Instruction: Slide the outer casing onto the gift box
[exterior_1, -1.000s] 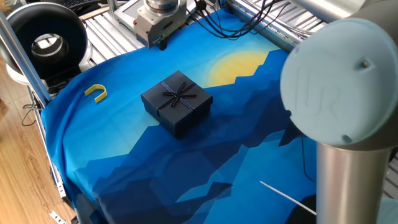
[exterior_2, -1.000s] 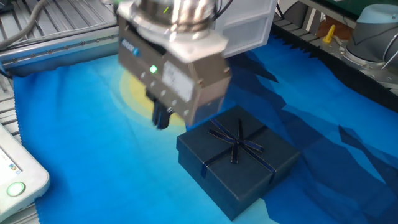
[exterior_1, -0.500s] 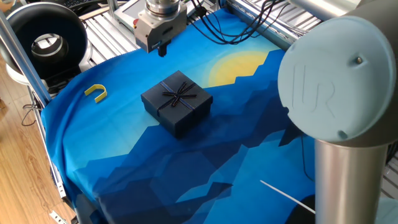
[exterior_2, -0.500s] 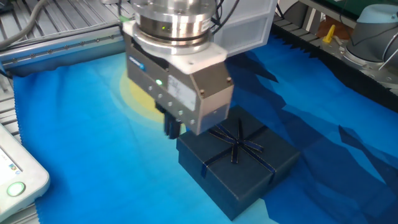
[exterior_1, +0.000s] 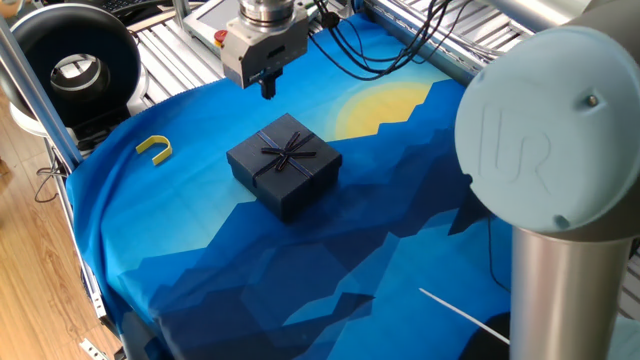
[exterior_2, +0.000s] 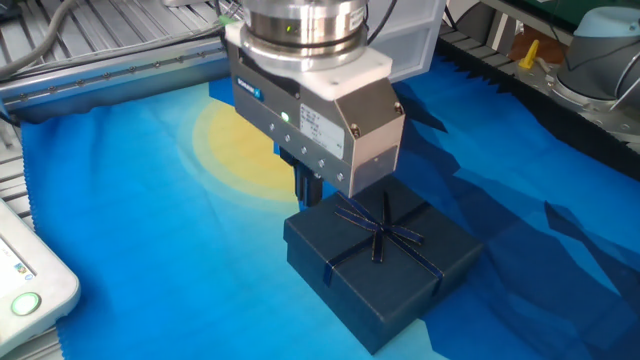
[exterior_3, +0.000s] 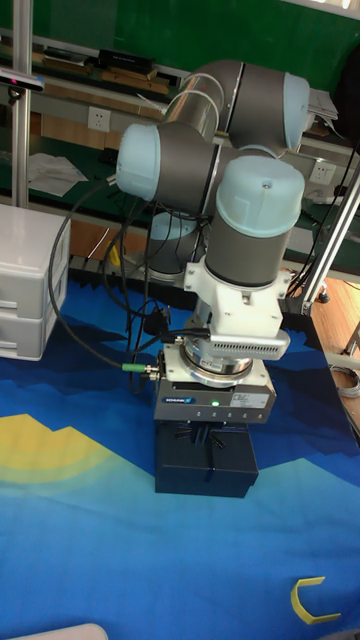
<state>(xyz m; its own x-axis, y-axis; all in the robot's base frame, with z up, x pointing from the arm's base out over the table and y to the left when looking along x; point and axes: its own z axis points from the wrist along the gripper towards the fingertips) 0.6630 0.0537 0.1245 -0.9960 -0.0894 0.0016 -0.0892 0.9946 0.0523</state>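
The outer casing (exterior_1: 285, 165), a dark navy square box with a thin ribbon bow on top, rests on the blue cloth near the table's middle. It also shows in the other fixed view (exterior_2: 380, 255) and in the tall view (exterior_3: 205, 468). The gift box is hidden; no tray with tan blocks shows anywhere. My gripper (exterior_1: 267, 90) hangs just above the casing's back edge, its dark fingers (exterior_2: 308, 190) pressed together with nothing between them. In the tall view the gripper (exterior_3: 207, 437) sits directly over the casing and hides its bow.
A yellow U-shaped piece (exterior_1: 154, 148) lies on the cloth to the left of the casing. A black round device (exterior_1: 75, 65) stands past the table's back left corner. The arm's large grey joint (exterior_1: 545, 150) blocks the right foreground. White drawers (exterior_3: 30, 290) stand at one side.
The gripper has travelled from off to the side of the casing to a spot over its back edge. The casing has not moved.
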